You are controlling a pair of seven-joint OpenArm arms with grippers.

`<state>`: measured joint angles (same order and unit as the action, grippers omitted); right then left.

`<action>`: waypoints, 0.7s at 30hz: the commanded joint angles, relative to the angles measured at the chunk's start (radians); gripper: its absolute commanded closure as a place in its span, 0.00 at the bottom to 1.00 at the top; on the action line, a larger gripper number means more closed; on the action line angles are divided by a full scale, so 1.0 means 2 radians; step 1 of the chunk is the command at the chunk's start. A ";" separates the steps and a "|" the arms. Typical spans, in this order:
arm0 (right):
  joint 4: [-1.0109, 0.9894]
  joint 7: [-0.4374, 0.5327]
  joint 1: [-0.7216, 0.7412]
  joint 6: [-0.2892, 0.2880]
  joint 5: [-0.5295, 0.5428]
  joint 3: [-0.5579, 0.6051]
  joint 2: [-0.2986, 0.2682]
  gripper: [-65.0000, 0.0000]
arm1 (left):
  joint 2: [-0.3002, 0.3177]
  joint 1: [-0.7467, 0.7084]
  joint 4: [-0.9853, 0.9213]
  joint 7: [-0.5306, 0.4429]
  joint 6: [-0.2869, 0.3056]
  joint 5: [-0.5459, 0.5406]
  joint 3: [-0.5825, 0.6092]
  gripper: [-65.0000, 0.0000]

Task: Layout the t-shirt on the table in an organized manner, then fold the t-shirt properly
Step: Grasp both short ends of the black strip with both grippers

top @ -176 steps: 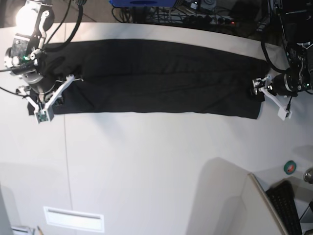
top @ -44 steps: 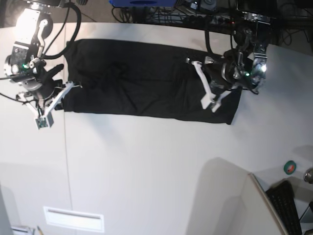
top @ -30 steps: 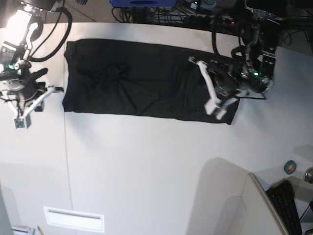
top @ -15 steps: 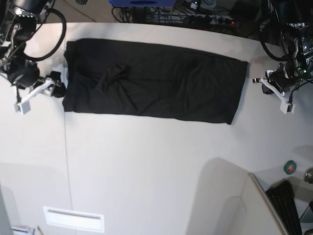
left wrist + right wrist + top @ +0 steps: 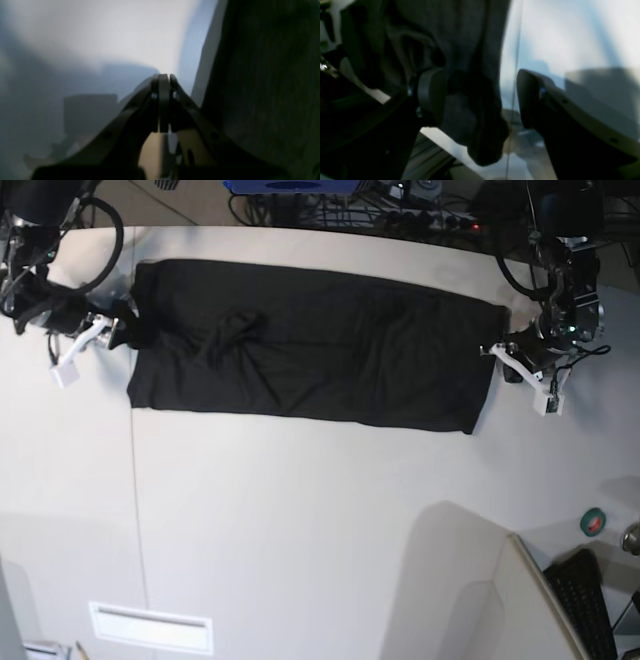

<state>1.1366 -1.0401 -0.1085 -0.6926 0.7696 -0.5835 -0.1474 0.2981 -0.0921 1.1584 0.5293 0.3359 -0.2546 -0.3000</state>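
Note:
The t-shirt [image 5: 310, 345] is a plain black band lying flat along the far part of the table [image 5: 300, 520], with a small wrinkle left of its middle. My right gripper [image 5: 92, 350] stands open at the shirt's left edge. In the right wrist view its fingers [image 5: 430, 97] are wide apart, and a blurred dark lump of the t-shirt [image 5: 475, 120] shows between them. My left gripper [image 5: 545, 398] is shut on nothing, just off the shirt's right edge. In the left wrist view the left gripper [image 5: 163, 77] shows its tips pressed together, with the t-shirt [image 5: 270, 75] to its right.
A thin dark seam [image 5: 133, 510] runs down the table under the shirt's left edge. An angled white panel [image 5: 470, 580], a keyboard [image 5: 590, 600] and a small round object [image 5: 593, 522] sit at the near right. Cables and a blue box [image 5: 290, 185] lie beyond the far edge.
My right gripper has opened and moved up to the shirt's left edge. My left arm has come off the shirt to its right side, and the shirt's right end now lies flat.

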 commanded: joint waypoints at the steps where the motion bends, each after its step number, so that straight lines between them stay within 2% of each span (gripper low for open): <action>1: 0.005 0.000 0.002 -0.003 0.005 -0.002 -0.007 0.38 | 0.004 0.000 0.004 0.008 0.001 0.003 0.002 1.00; 5: 0.005 -0.004 0.006 -0.003 0.007 0.002 -0.005 0.37 | -0.006 0.008 0.003 0.008 0.002 0.003 0.006 1.00; 8: 0.007 -0.004 0.006 -0.003 0.011 0.038 -0.005 0.37 | -0.009 0.009 0.003 0.008 0.002 0.003 0.006 1.00; 11: 0.005 0.002 0.006 -0.003 0.045 0.060 -0.005 0.37 | -0.010 0.009 0.003 0.008 0.002 0.003 0.006 1.00; 17: 0.005 -0.002 0.006 -0.003 0.048 0.013 -0.009 0.38 | -0.005 0.004 0.003 0.008 0.002 0.003 0.004 1.00; 21: 0.004 -0.003 0.006 -0.003 0.051 0.011 -0.009 0.37 | 0.001 0.003 0.003 0.008 0.002 0.003 0.005 1.00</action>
<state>1.1355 -1.0496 -0.1059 -0.6922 0.8463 -0.5598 -0.1528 0.2878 -0.0856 1.1599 0.5270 0.3431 -0.2584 -0.2867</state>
